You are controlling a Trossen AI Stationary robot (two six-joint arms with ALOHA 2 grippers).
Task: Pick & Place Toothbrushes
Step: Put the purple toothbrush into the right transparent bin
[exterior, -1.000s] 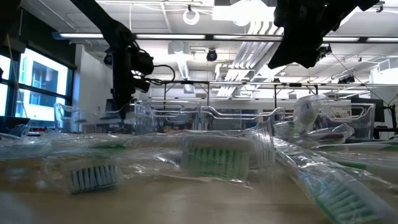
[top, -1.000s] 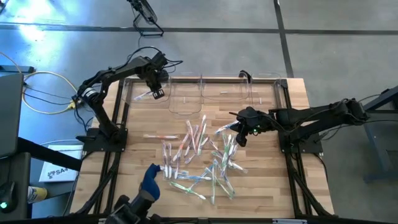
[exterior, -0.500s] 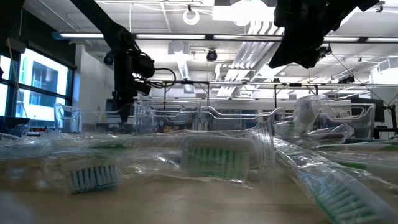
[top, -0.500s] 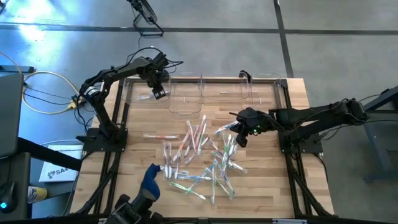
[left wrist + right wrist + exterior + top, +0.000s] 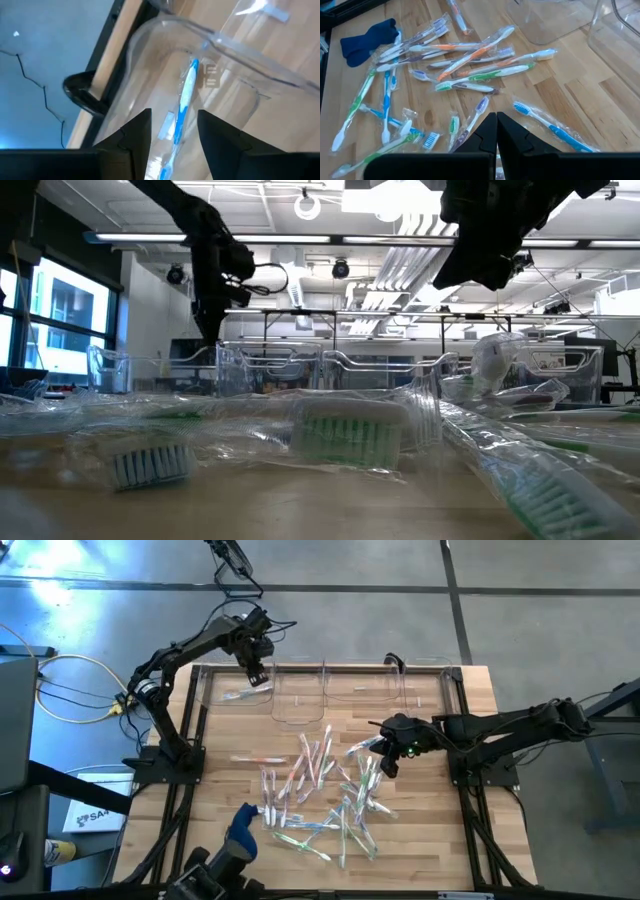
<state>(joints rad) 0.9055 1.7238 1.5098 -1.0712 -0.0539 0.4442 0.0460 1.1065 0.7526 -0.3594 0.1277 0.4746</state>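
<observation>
Slim wrapped toothbrushes: one apart in a bin, the rest heaped on the wooden table.

A blue-handled toothbrush in a clear glossy wrapper [image 5: 181,107] lies flat by itself on the floor of the leftmost clear plastic bin [image 5: 212,692] at the table's far edge; from above it shows only as a pale sliver [image 5: 240,695]. The other slim toothbrushes in clear wrappers [image 5: 322,792] lie loose in a scattered, crisscrossing heap on the middle of the table, handles orange-pink, green, blue and whitish-purple, many overlapping. One blue one [image 5: 551,128] lies a little apart from the heap. Their number is probably a few dozen, though overlaps make counting unsure.
</observation>
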